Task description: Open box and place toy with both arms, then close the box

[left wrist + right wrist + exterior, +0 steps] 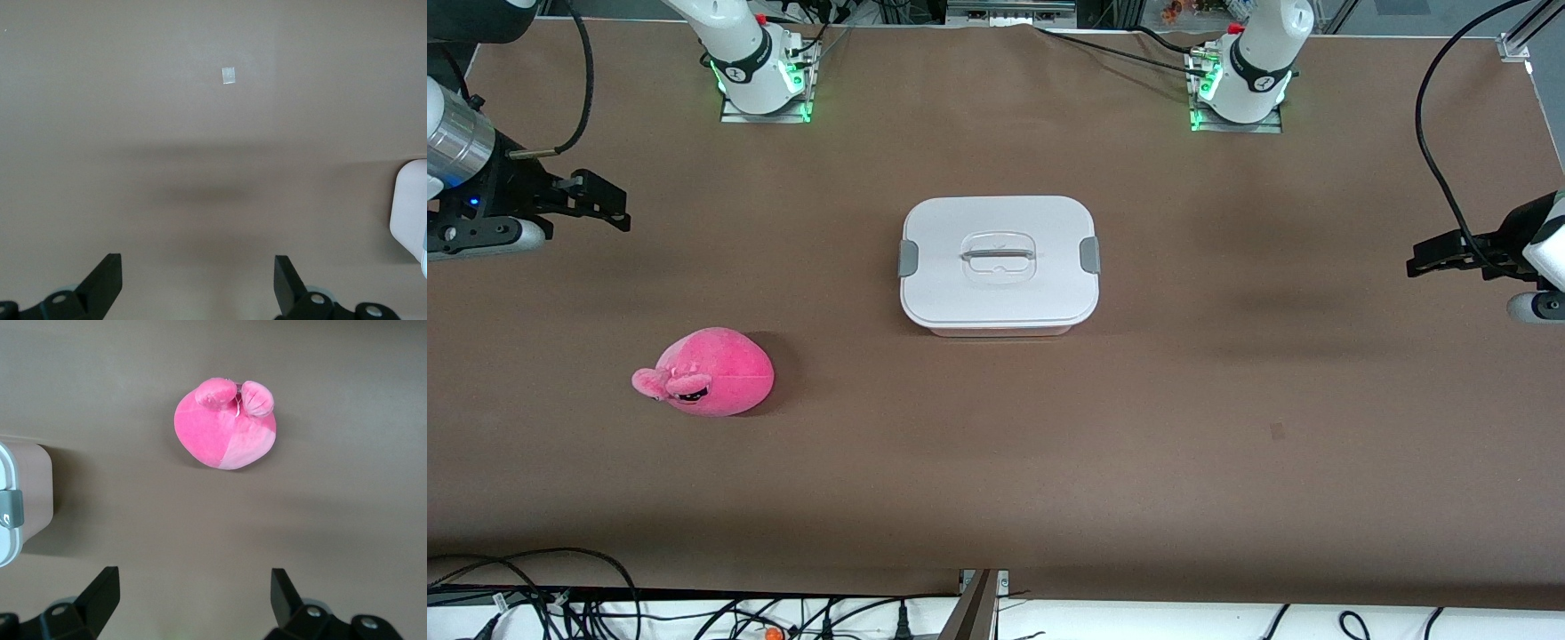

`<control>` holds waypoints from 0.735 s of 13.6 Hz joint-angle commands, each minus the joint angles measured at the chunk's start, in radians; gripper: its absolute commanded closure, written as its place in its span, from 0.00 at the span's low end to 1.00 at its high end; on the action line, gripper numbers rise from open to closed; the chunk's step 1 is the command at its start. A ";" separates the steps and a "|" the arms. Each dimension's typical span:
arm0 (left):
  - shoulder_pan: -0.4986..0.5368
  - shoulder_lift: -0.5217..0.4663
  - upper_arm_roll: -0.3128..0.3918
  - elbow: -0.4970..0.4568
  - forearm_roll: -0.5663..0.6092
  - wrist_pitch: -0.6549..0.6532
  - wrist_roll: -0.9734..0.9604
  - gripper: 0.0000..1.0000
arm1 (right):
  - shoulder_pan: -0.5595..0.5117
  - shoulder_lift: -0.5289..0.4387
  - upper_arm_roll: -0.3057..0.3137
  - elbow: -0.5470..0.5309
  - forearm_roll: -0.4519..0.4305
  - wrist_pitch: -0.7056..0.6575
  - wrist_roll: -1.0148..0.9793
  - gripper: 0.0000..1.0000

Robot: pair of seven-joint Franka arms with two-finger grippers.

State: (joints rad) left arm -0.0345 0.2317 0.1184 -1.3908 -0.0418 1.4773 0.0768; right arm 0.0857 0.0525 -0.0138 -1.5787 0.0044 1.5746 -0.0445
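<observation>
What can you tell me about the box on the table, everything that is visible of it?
The box is a rounded rectangular container that looks like plastic: a white lid over a pale off-white tub. A grey clip sits at each short end, and a clear recessed handle lies in the lid's centre. It is closed and stands flat near the middle of the table. Nothing touches it; the toy lies apart, nearer the front camera.

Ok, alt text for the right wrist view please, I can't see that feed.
The pink toy lies on the brown table, untouched, out ahead of the right gripper, whose fingers are open. The closed box shows at the picture's edge with one grey clip.
</observation>
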 commanded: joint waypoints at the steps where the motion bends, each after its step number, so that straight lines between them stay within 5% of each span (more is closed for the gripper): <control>1: 0.001 -0.005 0.000 0.004 0.007 -0.012 -0.009 0.00 | 0.003 -0.013 0.005 0.006 -0.014 -0.022 0.015 0.00; 10: -0.044 -0.002 -0.008 0.003 0.005 -0.014 -0.006 0.00 | 0.003 -0.014 0.006 0.006 -0.014 -0.025 0.012 0.00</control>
State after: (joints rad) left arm -0.0459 0.2317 0.1123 -1.3909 -0.0420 1.4747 0.0763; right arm 0.0858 0.0525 -0.0094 -1.5786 0.0042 1.5696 -0.0441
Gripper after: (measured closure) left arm 0.000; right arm 0.000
